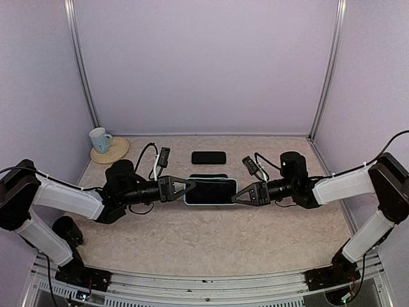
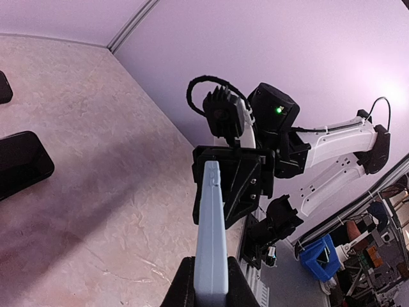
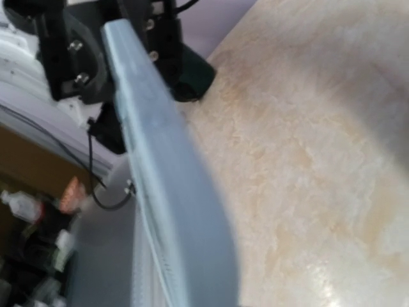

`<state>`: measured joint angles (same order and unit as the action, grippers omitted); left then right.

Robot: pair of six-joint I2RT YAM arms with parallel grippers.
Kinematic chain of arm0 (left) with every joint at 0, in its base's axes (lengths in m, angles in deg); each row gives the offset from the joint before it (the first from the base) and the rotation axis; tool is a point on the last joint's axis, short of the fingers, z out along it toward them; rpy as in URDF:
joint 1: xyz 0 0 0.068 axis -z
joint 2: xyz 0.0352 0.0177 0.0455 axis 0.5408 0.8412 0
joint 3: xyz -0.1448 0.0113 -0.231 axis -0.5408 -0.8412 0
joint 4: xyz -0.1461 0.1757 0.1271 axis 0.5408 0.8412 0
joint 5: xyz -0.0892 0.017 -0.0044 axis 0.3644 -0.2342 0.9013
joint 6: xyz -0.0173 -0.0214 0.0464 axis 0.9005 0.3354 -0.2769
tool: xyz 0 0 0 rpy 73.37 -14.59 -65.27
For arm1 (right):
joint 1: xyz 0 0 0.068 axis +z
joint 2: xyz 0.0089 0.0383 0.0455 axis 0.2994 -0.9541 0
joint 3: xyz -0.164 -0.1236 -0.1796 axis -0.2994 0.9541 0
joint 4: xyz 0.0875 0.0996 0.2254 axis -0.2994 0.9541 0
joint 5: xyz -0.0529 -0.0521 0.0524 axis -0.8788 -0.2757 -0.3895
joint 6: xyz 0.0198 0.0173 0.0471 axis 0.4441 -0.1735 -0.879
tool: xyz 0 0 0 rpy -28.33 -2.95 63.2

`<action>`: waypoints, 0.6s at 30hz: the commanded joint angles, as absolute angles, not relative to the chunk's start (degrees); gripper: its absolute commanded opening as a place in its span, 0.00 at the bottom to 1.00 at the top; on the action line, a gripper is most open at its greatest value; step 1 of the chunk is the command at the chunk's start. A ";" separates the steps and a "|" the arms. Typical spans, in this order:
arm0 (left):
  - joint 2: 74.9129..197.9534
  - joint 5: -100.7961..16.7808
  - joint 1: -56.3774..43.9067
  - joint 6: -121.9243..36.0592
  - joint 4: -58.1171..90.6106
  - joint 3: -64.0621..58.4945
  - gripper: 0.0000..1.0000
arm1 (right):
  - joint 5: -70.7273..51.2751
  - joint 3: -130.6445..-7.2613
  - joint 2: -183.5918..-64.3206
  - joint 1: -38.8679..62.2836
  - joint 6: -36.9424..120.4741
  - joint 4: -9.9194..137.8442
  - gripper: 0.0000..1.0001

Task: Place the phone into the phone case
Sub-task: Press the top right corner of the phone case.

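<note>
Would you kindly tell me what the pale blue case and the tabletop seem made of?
The case: probably matte silicone or soft plastic, its edge even and glare-free. The tabletop: likely marble-patterned laminate, beige with veining and a faint sheen.

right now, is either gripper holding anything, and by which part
Both hold the light blue rectangular phone case. The left gripper clamps one short end, and the right gripper clamps the opposite short end.
</note>
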<state>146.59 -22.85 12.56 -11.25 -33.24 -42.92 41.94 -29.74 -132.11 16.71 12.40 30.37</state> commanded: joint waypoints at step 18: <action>152.84 -21.23 11.17 -6.23 -34.89 -42.15 0.00 | 28.26 -33.40 -124.75 15.17 24.53 51.25 0.86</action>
<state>150.96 -22.59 11.43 -7.92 -32.26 -42.94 32.59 -32.10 -126.42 15.79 21.95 46.88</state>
